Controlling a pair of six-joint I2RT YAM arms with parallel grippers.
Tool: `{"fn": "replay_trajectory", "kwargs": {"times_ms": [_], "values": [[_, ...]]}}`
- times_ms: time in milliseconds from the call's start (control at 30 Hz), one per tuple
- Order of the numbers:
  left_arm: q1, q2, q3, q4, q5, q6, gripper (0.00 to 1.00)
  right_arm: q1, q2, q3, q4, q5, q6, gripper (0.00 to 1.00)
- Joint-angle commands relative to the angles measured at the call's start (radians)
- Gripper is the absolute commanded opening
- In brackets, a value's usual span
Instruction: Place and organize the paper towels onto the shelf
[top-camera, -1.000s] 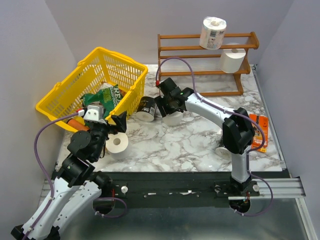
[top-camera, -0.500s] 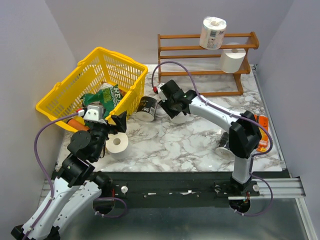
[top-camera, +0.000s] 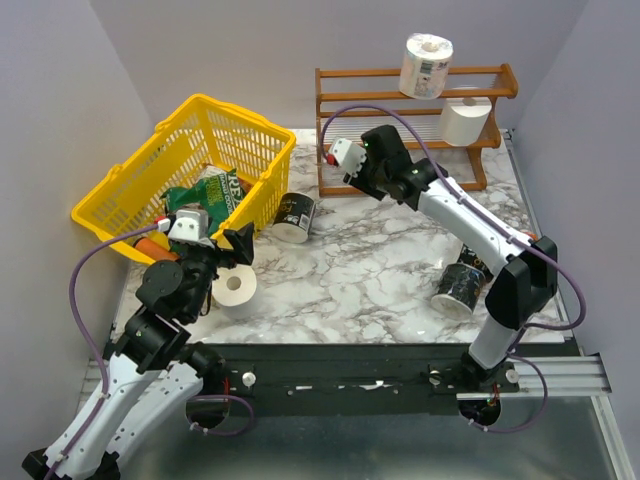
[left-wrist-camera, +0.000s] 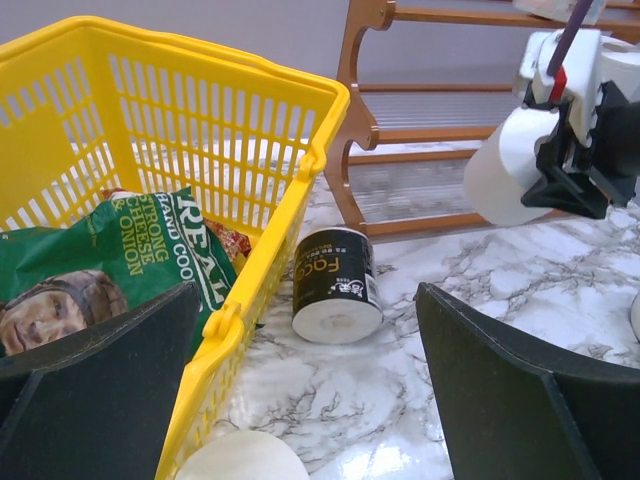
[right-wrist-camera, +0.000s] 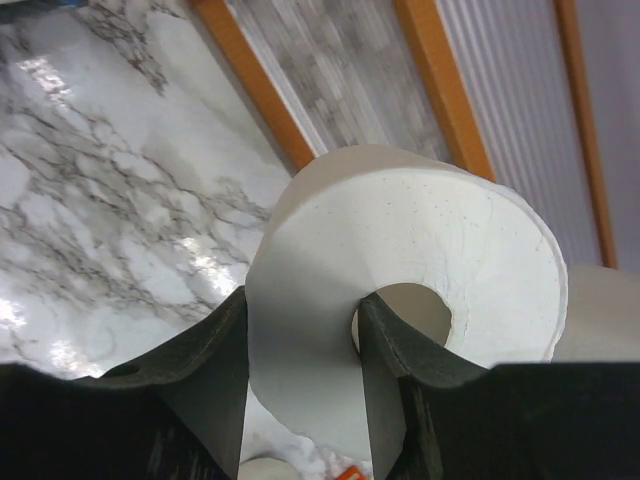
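Note:
My right gripper (right-wrist-camera: 300, 310) is shut on a white paper towel roll (right-wrist-camera: 420, 230), one finger inside its core and the other against its outer wall. It hangs in the air just in front of the reddish-brown shelf (top-camera: 410, 100); the left wrist view shows the roll (left-wrist-camera: 510, 170) clear of the table. A wrapped roll (top-camera: 426, 65) stands on the top tier, a plain roll (top-camera: 466, 120) on the middle tier. Another roll (top-camera: 235, 290) lies on the table by my left gripper (left-wrist-camera: 307, 295), which is open and holds nothing.
A yellow basket (top-camera: 190, 170) with a green snack bag (top-camera: 205, 190) stands at the left. One black can (top-camera: 295, 217) lies beside it, a second can (top-camera: 460, 287) near the right arm's base. An orange packet (top-camera: 520, 262) lies at the right edge.
My right gripper closed on the roll, lifted it off the table and carried it back and right towards the shelf. The left arm stayed still.

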Motion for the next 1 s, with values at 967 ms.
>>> {"fn": "replay_trajectory", "kwargs": {"times_ms": [967], "values": [[-0.003, 0.007, -0.013, 0.019, -0.028, 0.001, 0.99, -0.22, 0.14, 0.243, 0.179, -0.192, -0.306, 0.49]]}}
